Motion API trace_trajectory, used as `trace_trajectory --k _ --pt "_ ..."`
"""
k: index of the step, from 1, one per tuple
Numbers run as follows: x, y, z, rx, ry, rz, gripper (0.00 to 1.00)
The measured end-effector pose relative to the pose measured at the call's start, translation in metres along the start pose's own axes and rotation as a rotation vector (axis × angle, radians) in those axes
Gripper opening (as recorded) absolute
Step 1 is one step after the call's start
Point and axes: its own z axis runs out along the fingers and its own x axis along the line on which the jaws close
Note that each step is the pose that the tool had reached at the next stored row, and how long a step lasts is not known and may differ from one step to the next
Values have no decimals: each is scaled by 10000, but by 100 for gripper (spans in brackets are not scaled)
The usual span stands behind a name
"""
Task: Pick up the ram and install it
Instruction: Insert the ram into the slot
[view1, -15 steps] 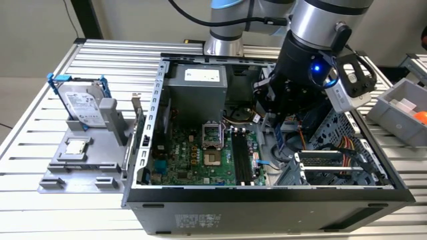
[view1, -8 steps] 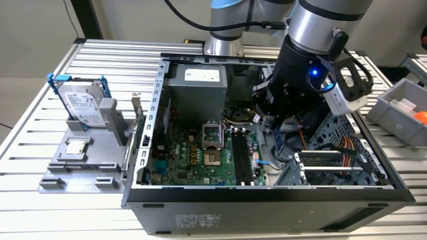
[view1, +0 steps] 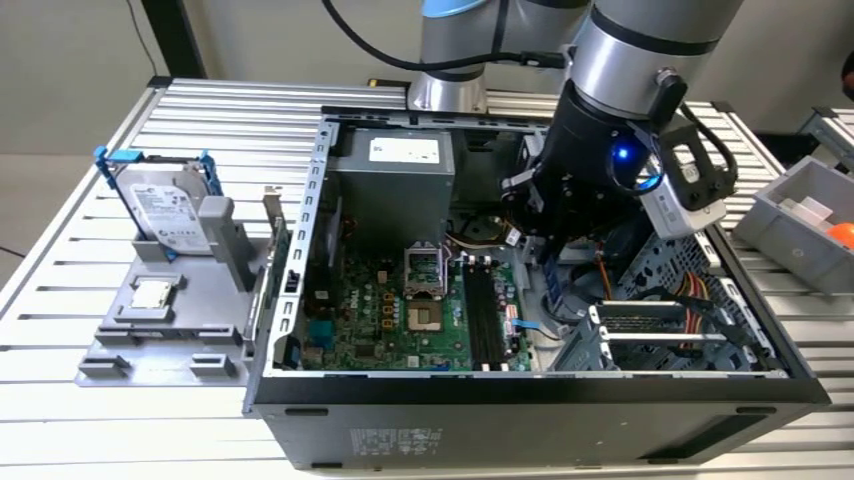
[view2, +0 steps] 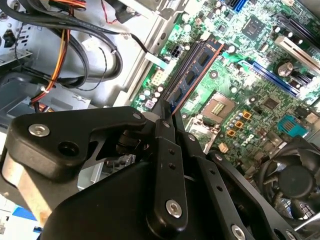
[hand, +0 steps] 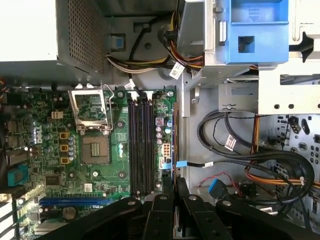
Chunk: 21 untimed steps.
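Gripper (view2: 169, 116) w/ black fingers pressed together over the long blue circuit-board ram stick (view2: 194, 75), which is held in the air between the tips, to the side of the motherboard slots; once it's in a slot, pushing evenly along the stick's top edge should seat it w/o tilting

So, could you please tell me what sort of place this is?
Probably a robotics lab bench for computer assembly: an open PC case on a slotted aluminium table, with a hard drive in a fixture beside it.
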Motion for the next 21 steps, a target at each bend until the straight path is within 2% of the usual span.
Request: trace_trajectory --k 21 --pt "46 34 283 -1 0 -2 0"
